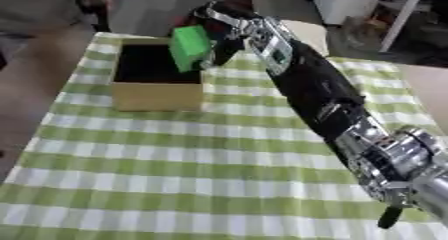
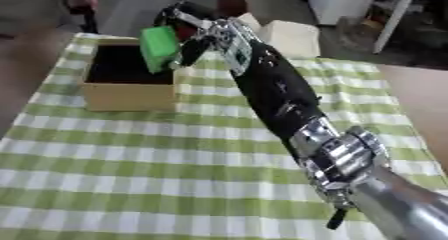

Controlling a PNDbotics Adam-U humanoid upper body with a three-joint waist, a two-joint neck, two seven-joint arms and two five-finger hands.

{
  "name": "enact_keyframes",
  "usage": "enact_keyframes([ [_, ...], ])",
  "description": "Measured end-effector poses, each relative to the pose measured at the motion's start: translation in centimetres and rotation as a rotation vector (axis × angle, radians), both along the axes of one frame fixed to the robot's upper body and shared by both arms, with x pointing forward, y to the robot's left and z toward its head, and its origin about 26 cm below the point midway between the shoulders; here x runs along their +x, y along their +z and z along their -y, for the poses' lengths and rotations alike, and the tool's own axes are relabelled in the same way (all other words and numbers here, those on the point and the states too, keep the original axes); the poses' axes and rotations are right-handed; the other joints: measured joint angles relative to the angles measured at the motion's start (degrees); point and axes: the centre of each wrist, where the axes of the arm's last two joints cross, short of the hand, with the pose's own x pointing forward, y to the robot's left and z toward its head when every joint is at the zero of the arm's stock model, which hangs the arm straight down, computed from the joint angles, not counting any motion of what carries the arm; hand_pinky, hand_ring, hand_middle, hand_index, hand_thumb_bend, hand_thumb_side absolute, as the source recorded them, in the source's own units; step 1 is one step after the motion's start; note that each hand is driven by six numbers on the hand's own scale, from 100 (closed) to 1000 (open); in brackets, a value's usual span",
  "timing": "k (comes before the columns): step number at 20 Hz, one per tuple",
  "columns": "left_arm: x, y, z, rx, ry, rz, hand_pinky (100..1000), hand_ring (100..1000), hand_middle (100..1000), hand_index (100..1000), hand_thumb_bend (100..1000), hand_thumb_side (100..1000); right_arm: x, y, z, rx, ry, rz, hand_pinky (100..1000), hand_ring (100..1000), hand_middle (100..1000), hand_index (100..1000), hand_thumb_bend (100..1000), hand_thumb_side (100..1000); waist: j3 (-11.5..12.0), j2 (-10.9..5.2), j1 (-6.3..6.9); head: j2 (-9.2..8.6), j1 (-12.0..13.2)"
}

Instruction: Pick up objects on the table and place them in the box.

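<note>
A single green block (image 1: 190,47), plain-faced and box-shaped, sits tilted in the air over the right-hand edge of the box (image 1: 156,97). It is held at its right side by the right hand (image 1: 224,23), whose dark fingers (image 2: 191,49) curl against the block's right face and reach down past its lower corner; the rest of the hand lies above and behind the block. The fingers are closed on the block, clamping it from the right, while its left and front faces stay bare. No writing or label can be read on the block, and none shows on the box.

The box is one open-topped cardboard carton, tan on its outer walls and dark inside; nothing can be made out within it. It stands on the table (image 1: 175,159), which is covered by a green-and-white checked cloth. The block's lower end hangs just inside the box's right rim, above the dark interior.

From the hand, the right arm (image 2: 280,99) runs away from the box toward the lower right corner, black along the forearm and silver at the joint nearest the camera. One arm and one hand show. Beyond the table, past the box's right side, stands a pale cube-shaped thing (image 2: 290,38) on the floor.
</note>
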Motion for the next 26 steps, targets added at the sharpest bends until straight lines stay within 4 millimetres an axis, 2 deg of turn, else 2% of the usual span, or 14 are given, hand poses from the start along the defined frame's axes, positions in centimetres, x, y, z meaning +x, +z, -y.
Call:
enact_keyframes([
  [5, 0.0, 0.0, 0.0, 0.0, 0.0, 0.0, 546, 637, 571, 580, 200, 100, -0.1, 0.0, -0.3, -0.024, 0.025, 0.009, 815, 824, 898, 928, 602, 174, 0.0, 0.02, 0.0, 0.0, 0.0],
  [15, 0.0, 0.0, 0.0, 0.0, 0.0, 0.0, 546, 638, 570, 579, 205, 100, -0.3, 0.4, -0.6, -0.038, 0.047, 0.032, 809, 815, 878, 917, 591, 180, -0.2, 0.05, -0.04, -0.01, 0.0],
  [16, 0.0, 0.0, 0.0, 0.0, 0.0, 0.0, 546, 638, 569, 580, 204, 100, -0.3, 0.5, -0.6, -0.039, 0.048, 0.032, 783, 784, 814, 896, 585, 175, -0.2, 0.05, -0.04, -0.01, 0.0],
  [18, 0.0, -0.1, -0.1, -0.001, 0.003, -0.002, 546, 638, 569, 580, 205, 100, -0.4, 0.6, -0.6, -0.037, 0.05, 0.038, 777, 777, 804, 894, 584, 172, -0.9, 0.01, -0.07, 0.0, 0.2],
  [26, -0.3, -0.8, -0.7, -0.006, 0.043, -0.023, 546, 640, 569, 581, 206, 100, -2.1, 1.7, 5.0, -0.019, 0.018, 0.113, 752, 743, 772, 884, 572, 151, -4.6, -0.38, 0.16, 0.18, 1.7],
])
